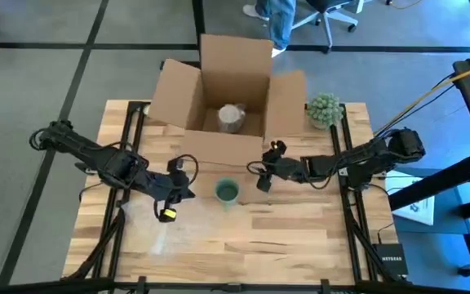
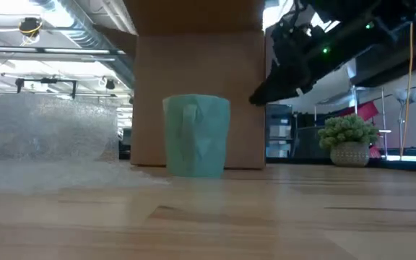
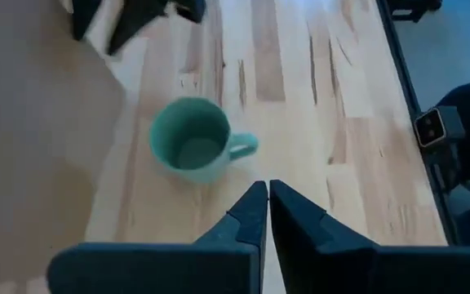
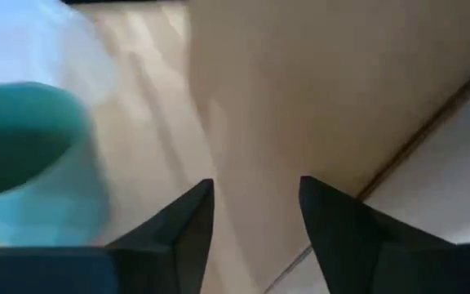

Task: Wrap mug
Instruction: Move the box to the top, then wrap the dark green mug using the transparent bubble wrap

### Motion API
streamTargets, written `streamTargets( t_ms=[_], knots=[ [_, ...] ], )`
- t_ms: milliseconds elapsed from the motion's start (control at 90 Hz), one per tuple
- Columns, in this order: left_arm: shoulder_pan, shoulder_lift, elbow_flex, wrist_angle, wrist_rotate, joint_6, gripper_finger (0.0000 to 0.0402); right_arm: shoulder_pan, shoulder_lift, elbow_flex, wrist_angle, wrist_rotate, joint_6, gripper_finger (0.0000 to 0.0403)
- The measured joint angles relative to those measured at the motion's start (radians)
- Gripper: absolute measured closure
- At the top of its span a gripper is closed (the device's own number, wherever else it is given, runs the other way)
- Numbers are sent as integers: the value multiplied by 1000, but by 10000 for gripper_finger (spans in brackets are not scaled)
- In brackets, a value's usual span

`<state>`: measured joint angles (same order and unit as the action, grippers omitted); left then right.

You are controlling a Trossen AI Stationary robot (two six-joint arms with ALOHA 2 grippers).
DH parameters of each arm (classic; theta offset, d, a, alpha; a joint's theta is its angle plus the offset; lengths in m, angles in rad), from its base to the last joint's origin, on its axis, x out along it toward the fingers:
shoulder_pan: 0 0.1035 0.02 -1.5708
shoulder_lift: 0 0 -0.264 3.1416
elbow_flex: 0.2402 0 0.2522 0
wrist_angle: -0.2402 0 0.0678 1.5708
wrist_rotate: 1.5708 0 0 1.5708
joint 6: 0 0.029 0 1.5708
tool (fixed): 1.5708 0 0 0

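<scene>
From above, the green mug (image 1: pixel 227 192) stands bare and upright on the wooden desk (image 1: pixel 243 245), just in front of the open cardboard box (image 1: pixel 227 98). It sits between the two sets of jaws: the left gripper (image 1: pixel 179 189) is just beside it on one side, the right gripper (image 1: pixel 266 173) near it on the other, neither touching. A faint sheet of bubble wrap (image 1: pixel 157 237) lies partly raised off the desk below the left jaws, apart from the mug. A small potted plant (image 1: pixel 325 110) stands by the box's corner.

At desk height, the mug (image 2: pixel 196 136) rests on its base with its long axis vertical and its mouth up, the handle facing this camera. The bubble wrap (image 2: pixel 45 141) is bunched to one side, well short of covering anything. I judge the wrapping not yet begun: the mug must first go onto the sheet, or the sheet be brought to the mug, and then be folded around it.

From the left wrist, the mug (image 3: pixel 192 147) is ahead of the jaws and clear of them, its handle pointing away from the box wall. The left jaws are together, holding nothing.

From the right wrist, the mug (image 4: pixel 31 163) is off to one side of the jaws, which stand apart and empty, facing the box wall (image 4: pixel 317 90).
</scene>
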<state>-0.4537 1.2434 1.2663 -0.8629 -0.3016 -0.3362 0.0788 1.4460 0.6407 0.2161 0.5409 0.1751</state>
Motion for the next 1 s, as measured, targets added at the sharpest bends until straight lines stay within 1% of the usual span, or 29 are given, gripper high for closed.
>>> streamTargets(
  t_ms=[78,144,222,289,400,478,567,656,700,744,789,833,900,1000],
  knots=[
    [-13,0,0,-7,0,-18,402,-11,0,0,-36,38,9,241],
    [-27,0,0,-20,-1,-31,402,-16,0,0,-45,37,28,241],
    [-42,0,0,-34,0,-60,402,-13,-5,2,-60,-24,35,241],
    [-63,0,0,-64,0,-100,402,11,-23,24,-115,-91,72,242],
    [-103,0,0,-115,-2,-170,402,69,-82,63,-240,-195,159,242],
    [-142,-2,-26,-125,-17,-237,402,130,-118,72,-273,-237,216,242],
    [-186,0,-86,-122,-20,-297,402,213,-138,72,-253,-267,268,242],
    [-220,1,-160,-113,-20,-361,402,308,-124,72,-144,-257,277,242],
    [-230,1,-197,-105,-20,-394,402,345,-88,74,-40,-227,254,242],
    [-238,1,-235,-93,-20,-420,402,373,-50,75,51,-207,195,242],
    [-242,1,-268,-79,-22,-439,402,392,-2,80,112,-194,120,242],
    [-247,0,-305,-51,-27,-455,402,397,50,114,129,-183,52,242],
    [-247,1,-348,-30,-26,-475,402,392,117,188,54,-153,-15,242],
    [-251,0,-391,-6,-25,-510,402,366,208,357,-167,-126,-115,242]
  ],
)
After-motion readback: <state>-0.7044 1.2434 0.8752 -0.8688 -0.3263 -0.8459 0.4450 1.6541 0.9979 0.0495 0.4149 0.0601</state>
